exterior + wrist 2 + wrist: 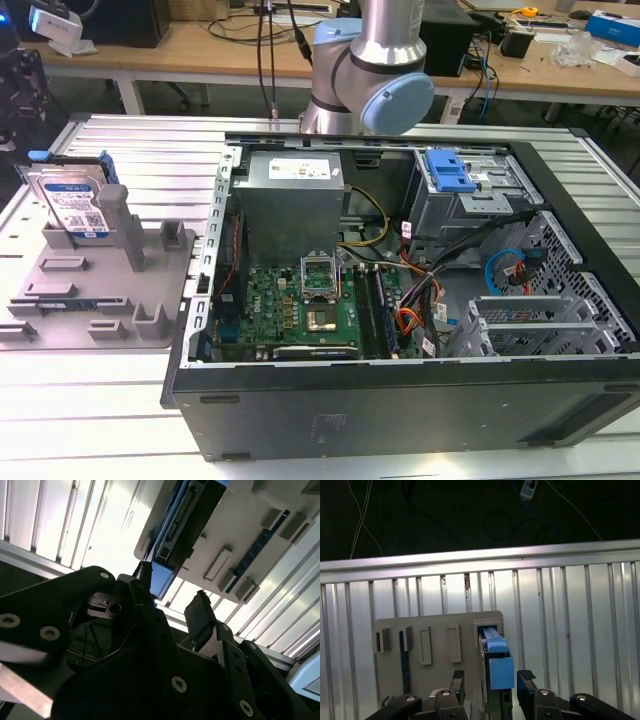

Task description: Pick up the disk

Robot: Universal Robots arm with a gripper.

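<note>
The disk [70, 200] stands on edge in the grey fixture [110, 300], slotted at the fixture's far corner on the exterior view's left. Its blue-and-white label faces the camera and a blue side rail shows along its upper edge. One of the fixture's upright posts [117, 215] rises just beside the disk, on the side toward the fixture's middle. The fixture lies flat on the ribbed metal counter [150, 150]. The open computer case [400, 400] sits just beside the fixture on the exterior view's right, with a blue drive-bay bracket [448, 170] in the corner of the case farthest from the fixture. The arm [372, 60] rises beyond the case, well apart from the fixture in the exterior view. In the first wrist view the tool [491, 680] has its fingers [526, 680] spread wide. The disk appears edge-on in the gap between them with its blue rail end nearest the camera, and neither finger touches the disk or the fixture. The second wrist view shows the same spread fingers, with the fixture and the disk's dark edge beyond them.
</note>
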